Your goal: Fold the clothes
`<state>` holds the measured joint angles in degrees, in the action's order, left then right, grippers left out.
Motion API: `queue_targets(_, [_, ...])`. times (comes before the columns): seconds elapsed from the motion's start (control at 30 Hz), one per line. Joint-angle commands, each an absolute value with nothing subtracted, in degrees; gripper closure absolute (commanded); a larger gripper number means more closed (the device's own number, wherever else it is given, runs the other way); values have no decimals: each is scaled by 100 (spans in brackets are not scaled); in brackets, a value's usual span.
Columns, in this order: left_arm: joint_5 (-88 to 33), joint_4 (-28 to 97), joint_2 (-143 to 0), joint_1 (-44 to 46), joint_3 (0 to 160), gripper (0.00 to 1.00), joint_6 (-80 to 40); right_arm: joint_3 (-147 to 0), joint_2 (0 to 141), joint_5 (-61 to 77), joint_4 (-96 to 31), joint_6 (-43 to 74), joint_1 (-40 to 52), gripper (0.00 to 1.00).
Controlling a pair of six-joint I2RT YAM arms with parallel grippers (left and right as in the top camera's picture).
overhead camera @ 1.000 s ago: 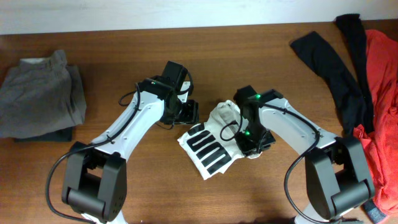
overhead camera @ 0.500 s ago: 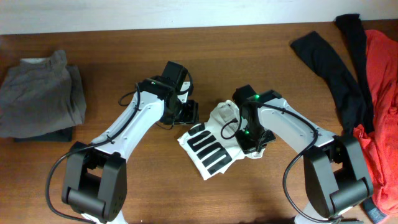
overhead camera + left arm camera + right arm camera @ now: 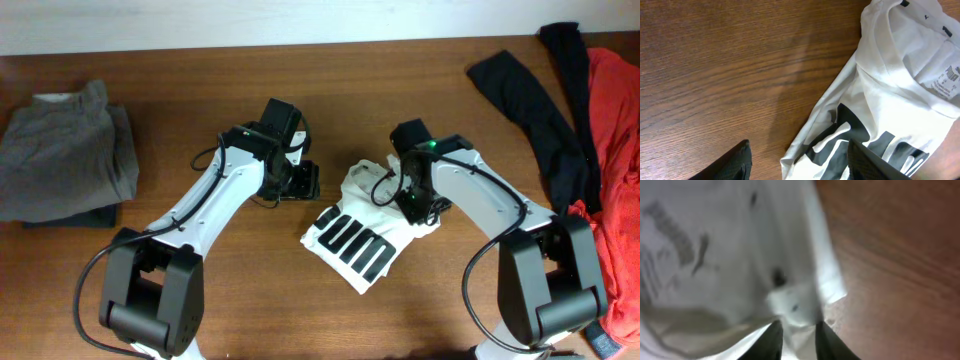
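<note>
Looking down, we see the white T-shirt (image 3: 360, 228) folded, the left gripper (image 3: 298, 182) just beside its upper-left edge, the right gripper (image 3: 414, 206) on its upper-right edge. Both wrist views show its neck label (image 3: 946, 80). Left jaws stand spread, holding nothing; right jaws, nearly together, pinch its fabric.

1. The counter (image 3: 715, 60) is showing brown wood, its grain smooth and faintly glossy.
2. The T-shirt (image 3: 365, 232) is looking like thin white cloth, matt and creased, and its black bars (image 3: 352, 248) are looking like a flat print.
3. The left pincer (image 3: 799, 167) is showing matt black fingers (image 3: 735, 162), seemingly plastic.
4. The left arm (image 3: 210, 200) and the right arm (image 3: 485, 195) are showing smooth white plastic shells with a slight gloss.
5. The grey folded garment (image 3: 65, 150), the long black garment (image 3: 530, 110) and the orange-red garment (image 3: 615, 150) are all looking like soft matt cloth.
</note>
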<state>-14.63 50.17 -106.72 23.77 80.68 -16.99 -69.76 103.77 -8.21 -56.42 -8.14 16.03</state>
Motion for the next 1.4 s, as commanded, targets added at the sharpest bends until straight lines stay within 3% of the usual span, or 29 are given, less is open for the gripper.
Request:
queue_targets(0.0, [-1542,5039,-10691,2401,8062,38,-1708,-7076,10261,-1004,-5419,-663,1468,69])
queue_targets(0.13, [-1525,5019,-10691,2401,8062,38,-1708,-7076,10263,-1081,-5142,-178,1330,62])
queue_targets(0.27, [-1520,4971,-10691,2401,8062,38,-1688,-7131,10193,-1079,-5408,248,1267,70])
queue_targets(0.37, [-1522,4753,-10691,2401,8062,38,-1500,-7244,9845,-1024,-5625,486,1267,70])
queue_targets(0.53, [-1529,4414,-10722,2401,8062,32,-1315,-7330,8886,353,-5791,519,1273,57])
queue_targets(0.8, [-2423,4580,-11509,2401,8062,32,-1323,-6895,9074,762,-6407,526,1273,62])
queue_targets(1.03, [-2630,5260,-11806,2401,8060,34,-1323,-6254,9627,993,-5760,521,1273,62])
queue_targets(1.13, [-2790,5634,-11806,2412,8055,43,-1321,-6213,9924,967,-5384,517,1273,62])
queue_targets(1.3, [-2790,5822,-11806,2563,7907,46,-1321,-6213,10409,626,-4482,517,1271,61])
queue_targets(1.37, [-2821,5817,-11806,2665,7769,49,-1323,-6213,10645,294,-3889,447,1271,57])
